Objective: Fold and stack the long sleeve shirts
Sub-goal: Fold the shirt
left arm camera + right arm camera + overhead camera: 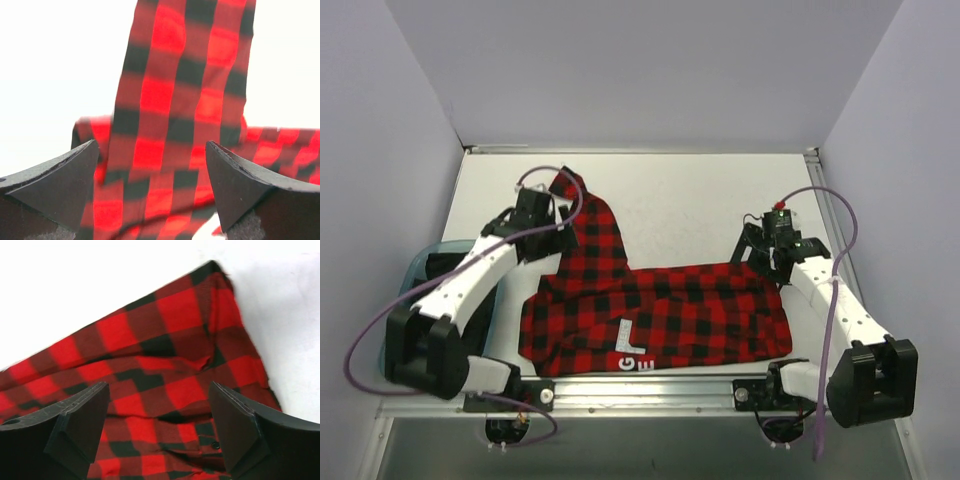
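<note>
One red-and-black check long sleeve shirt [660,315] lies flat on the white table [700,210], body running left to right, white lettering [630,345] near its front edge. One sleeve [588,225] stretches toward the back left. My left gripper [558,226] hovers over that sleeve, open and empty; the left wrist view shows the sleeve [180,85] between my spread fingers [152,145]. My right gripper [757,258] is open and empty above the shirt's right back corner, which shows in the right wrist view [175,340] between the fingers [159,385].
A teal bin [420,268] sits at the left table edge under my left arm. White walls enclose the table on three sides. A metal rail [650,392] runs along the front edge by the arm bases.
</note>
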Robot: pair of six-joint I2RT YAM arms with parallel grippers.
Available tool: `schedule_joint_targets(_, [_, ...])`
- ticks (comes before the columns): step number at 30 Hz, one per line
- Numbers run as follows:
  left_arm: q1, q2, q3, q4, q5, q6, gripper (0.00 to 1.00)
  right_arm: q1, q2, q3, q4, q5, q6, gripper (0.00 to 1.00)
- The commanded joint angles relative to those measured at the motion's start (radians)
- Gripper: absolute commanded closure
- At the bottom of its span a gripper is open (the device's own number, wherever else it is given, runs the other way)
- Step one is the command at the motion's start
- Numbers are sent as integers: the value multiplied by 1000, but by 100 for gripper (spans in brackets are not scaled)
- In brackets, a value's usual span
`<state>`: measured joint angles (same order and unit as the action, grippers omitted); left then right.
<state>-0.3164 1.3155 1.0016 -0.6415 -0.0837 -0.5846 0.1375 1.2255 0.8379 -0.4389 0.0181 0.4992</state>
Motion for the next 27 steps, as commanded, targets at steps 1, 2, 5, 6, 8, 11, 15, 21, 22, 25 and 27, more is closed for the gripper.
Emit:
schedule_joint_targets(1, [16, 138, 141, 97, -80, 64, 4, 40, -66, 13, -55, -10, 22, 17])
schedule_joint_targets(2, [19, 213, 173, 106, -97, 74, 4, 60, -90, 10, -54, -39, 21, 17])
schedule_joint_targets(5, [34, 371, 290, 126, -114, 94, 10, 91, -142, -6, -58, -76, 21, 17])
schedule_joint_targets(6, [37, 408, 349, 126, -114, 98, 12, 97, -155, -10, -58, -86, 19, 17])
schedule_joint_targets(8, [40, 506, 402, 128, -117, 108, 19, 117, -190, -25, -58, -104, 13, 17])
schedule_joint_targets(11, [40, 606, 483, 129, -113, 109, 30, 129, -228, -49, -60, -118, 12, 17])
schedule_joint_targets(15, [42, 701, 537, 126, -120, 108, 37, 145, -261, -80, -61, -129, 9, 17])
schedule_joint_targets(21, [46, 788, 545, 120, -139, 78, 51, 159, -296, -120, -67, -139, 4, 17])
schedule_joint_targets(22, [46, 798, 542, 118, -133, 74, 55, 162, -299, -123, -69, -138, 6, 17])
schedule_joint_targets(25, [42, 777, 513, 114, -119, 60, 83, 163, -310, -135, -67, -136, 9, 17])
schedule_joint_targets(27, [36, 740, 471, 112, -120, 57, 94, 165, -319, -138, -67, -138, 10, 17])
